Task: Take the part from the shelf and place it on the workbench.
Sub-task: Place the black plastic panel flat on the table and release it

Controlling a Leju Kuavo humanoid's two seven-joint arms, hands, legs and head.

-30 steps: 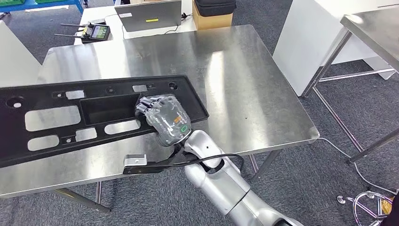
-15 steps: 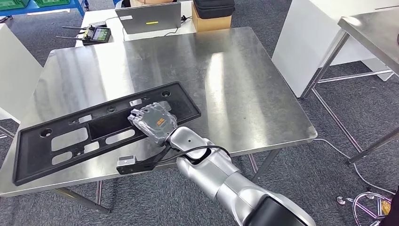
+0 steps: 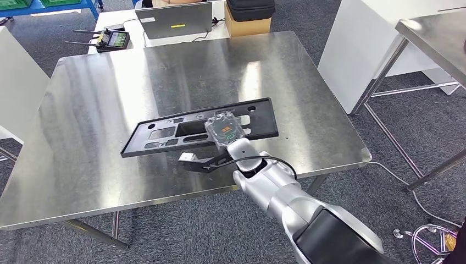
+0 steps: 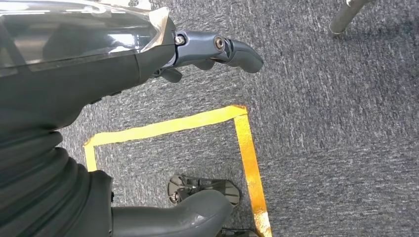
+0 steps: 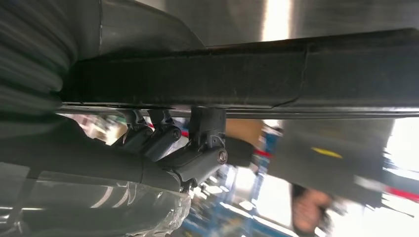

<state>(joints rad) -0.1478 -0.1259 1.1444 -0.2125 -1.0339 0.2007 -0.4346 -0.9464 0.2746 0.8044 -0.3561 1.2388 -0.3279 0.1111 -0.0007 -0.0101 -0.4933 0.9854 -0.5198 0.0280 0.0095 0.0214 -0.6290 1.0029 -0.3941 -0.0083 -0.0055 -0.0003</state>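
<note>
1. Right arm (image 3: 286,203), silver with a dark upper sleeve, rises from the lower edge of the head view toward the table centre; a black cable loops over its wrist.
2. Right hand (image 3: 224,130), wrapped in clear plastic film, grips the near long edge of the part (image 3: 165,133). In the right wrist view the dark fingers (image 5: 163,140) curl round that edge, the part (image 5: 296,74) crossing the frame as a thick black bar.
3. Part: a long, flat black plastic panel with several rectangular and round cut-outs. It lies lengthwise over the middle of the workbench (image 3: 99,99), its left end nearer the robot than its right. Whether it rests fully on the surface cannot be told.
4. Workbench: a brushed stainless-steel top on metal legs, standing on grey carpet.
5. Left hand (image 4: 148,54) hangs over the carpet beside a yellow tape outline (image 4: 217,128); it holds nothing, fingers (image 4: 237,49) loosely extended.
6. Beyond the workbench: a white table (image 3: 118,19) bearing a grey laptop (image 3: 173,19), a handheld controller with screen (image 3: 112,38), and a cardboard box (image 3: 247,23) topped by a black case (image 3: 250,8).
7. Far right: a second steel table (image 3: 434,33) beside a white cabinet (image 3: 362,49).
</note>
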